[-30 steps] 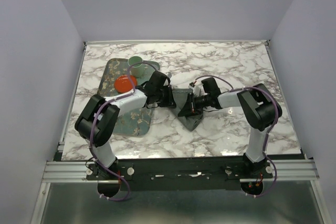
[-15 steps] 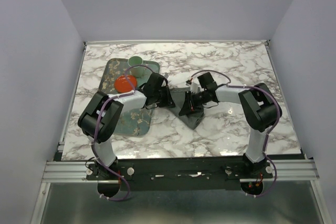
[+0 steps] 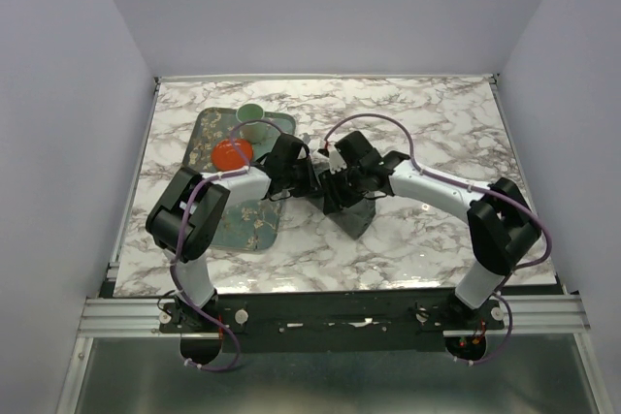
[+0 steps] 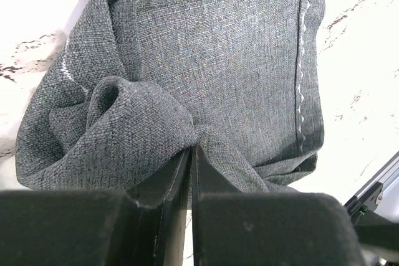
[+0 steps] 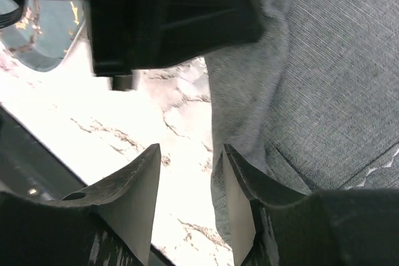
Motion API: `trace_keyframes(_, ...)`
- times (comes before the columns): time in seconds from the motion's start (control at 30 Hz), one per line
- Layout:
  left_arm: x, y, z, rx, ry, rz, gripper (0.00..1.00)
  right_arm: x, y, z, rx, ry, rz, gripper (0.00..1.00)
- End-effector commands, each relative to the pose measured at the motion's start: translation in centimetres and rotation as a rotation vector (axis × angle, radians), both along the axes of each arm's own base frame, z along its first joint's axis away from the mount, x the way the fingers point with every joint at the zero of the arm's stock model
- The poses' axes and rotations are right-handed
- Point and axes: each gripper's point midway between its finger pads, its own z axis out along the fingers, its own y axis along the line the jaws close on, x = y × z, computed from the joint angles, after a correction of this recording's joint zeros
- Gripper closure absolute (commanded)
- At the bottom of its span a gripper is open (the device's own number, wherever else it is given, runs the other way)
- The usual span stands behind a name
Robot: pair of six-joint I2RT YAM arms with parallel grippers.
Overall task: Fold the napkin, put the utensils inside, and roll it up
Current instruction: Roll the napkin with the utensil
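The dark grey napkin (image 3: 356, 220) lies bunched and partly folded on the marble, between the two arms. In the left wrist view the napkin (image 4: 237, 60) fills the frame, showing a hemmed, zigzag-stitched edge. My left gripper (image 4: 192, 149) is shut on a rolled fold of it. In the top view the left gripper (image 3: 312, 186) sits at the cloth's left end. My right gripper (image 5: 190, 151) stands open over bare marble. Its right finger (image 5: 240, 185) hovers above the edge of the napkin (image 5: 324, 79). From above, the right gripper (image 3: 333, 196) is close beside the left one. The utensils are hidden.
A green floral tray (image 3: 238, 215) lies to the left under the left arm, holding an orange-red bowl (image 3: 231, 153) and a pale green cup (image 3: 252, 113). The left gripper's black body (image 5: 168, 10) hangs just ahead of the right fingers. The tray's corner (image 5: 37, 35) shows beyond.
My right arm has risen, still close to the left gripper, and its jaws have opened off the napkin. The left gripper has kept its grip and barely moved.
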Motion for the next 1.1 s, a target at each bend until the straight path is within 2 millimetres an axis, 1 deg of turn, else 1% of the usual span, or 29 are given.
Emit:
trace_keyframes(0.0, -0.8, 2.3, -3.6, 0.119, 0.070, 0.027, 0.86, 1.4, -1.7, 0.1, -0.195, -0.162, -0.046, 0.48)
trace_keyframes(0.1, -0.8, 2.4, -3.6, 0.120, 0.070, 0.030, 0.86, 2.0, -2.6, 0.3, -0.248, -0.201, -0.088, 0.46)
trace_keyframes(0.17, -0.9, 2.4, -3.7, 0.122, 0.074, 0.026, 0.86, 2.6, -3.3, 1.0, -0.277, -0.229, -0.124, 0.44)
trace_keyframes(0.27, -1.0, 2.4, -3.8, 0.122, 0.076, 0.025, 0.86, 2.9, -3.8, 2.2, -0.293, -0.261, -0.125, 0.42)
trace_keyframes(0.33, -1.0, 2.5, -3.8, 0.123, 0.075, 0.027, 0.86, 2.7, -3.0, 2.9, -0.254, -0.274, -0.089, 0.42)
trace_keyframes(0.43, -0.9, 2.5, -3.7, 0.122, 0.072, 0.027, 0.87, 1.7, -0.8, 3.4, -0.171, -0.261, -0.026, 0.42)
trace_keyframes(0.47, -1.0, 2.4, -3.7, 0.123, 0.071, 0.026, 0.87, 1.1, 0.0, 2.9, -0.139, -0.228, 0.004, 0.43)
trace_keyframes(0.5, -0.9, 2.5, -3.8, 0.123, 0.073, 0.028, 0.87, 0.9, 0.4, 2.6, -0.123, -0.210, 0.011, 0.46)
trace_keyframes(0.57, -1.0, 2.5, -3.8, 0.125, 0.076, 0.026, 0.87, 1.1, 1.1, 2.2, -0.095, -0.207, 0.009, 0.51)
trace_keyframes(0.6, -1.1, 2.5, -3.8, 0.125, 0.075, 0.025, 0.87, 1.1, 1.2, 1.4, -0.104, -0.197, 0.012, 0.53)
trace_keyframes(0.67, -1.1, 2.6, -3.8, 0.126, 0.075, 0.027, 0.87, 1.3, 1.4, 0.6, -0.110, -0.191, 0.019, 0.57)
trace_keyframes(0.7, -1.1, 2.5, -3.7, 0.125, 0.076, 0.026, 0.87, 1.3, 1.5, -0.2, -0.124, -0.181, 0.028, 0.59)
trace_keyframes(0.8, -1.0, 2.5, -3.6, 0.123, 0.073, 0.024, 0.87, 1.6, 1.2, -1.0, -0.149, -0.185, 0.025, 0.60)
trace_keyframes(0.87, -0.9, 2.5, -3.5, 0.124, 0.070, 0.026, 0.87, 1.6, 0.9, -1.8, -0.173, -0.184, 0.026, 0.60)
trace_keyframes(0.97, -0.8, 2.3, -3.4, 0.120, 0.068, 0.021, 0.87, 1.5, 0.4, -2.9, -0.199, -0.176, 0.033, 0.53)
trace_keyframes(1.03, -0.8, 2.3, -3.3, 0.119, 0.067, 0.022, 0.87, 1.6, 0.4, -3.1, -0.196, -0.189, 0.033, 0.47)
trace_keyframes(1.07, -0.8, 2.3, -3.4, 0.121, 0.068, 0.022, 0.87, 1.1, 0.2, -3.8, -0.199, -0.177, 0.044, 0.45)
